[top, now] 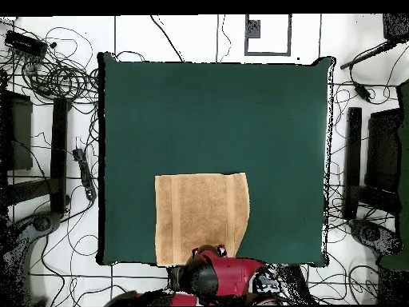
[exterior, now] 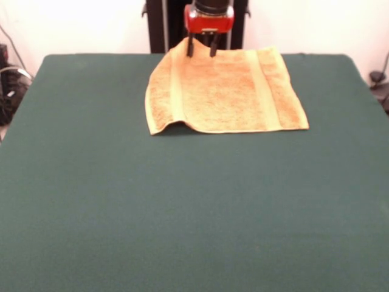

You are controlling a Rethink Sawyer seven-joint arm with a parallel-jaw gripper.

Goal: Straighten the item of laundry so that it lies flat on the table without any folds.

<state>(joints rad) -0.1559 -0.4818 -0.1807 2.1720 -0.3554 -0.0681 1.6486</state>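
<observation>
Gripper (exterior: 201, 48), fingers apart, sits at the orange terry towel's (exterior: 225, 91) far edge; the towel spreads from it across the green table (exterior: 182, 207). Risk: dragging could rebunch the lifted corner.

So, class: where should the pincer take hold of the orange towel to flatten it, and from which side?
Probably the front-left corner of the towel in the front view, where the edge humps off the table and curves inward. Come down from above, then draw it outward; the far edge is also raised by the gripper.

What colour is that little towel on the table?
Golden-orange towel with paler woven bands, clearest in the front view.
</observation>
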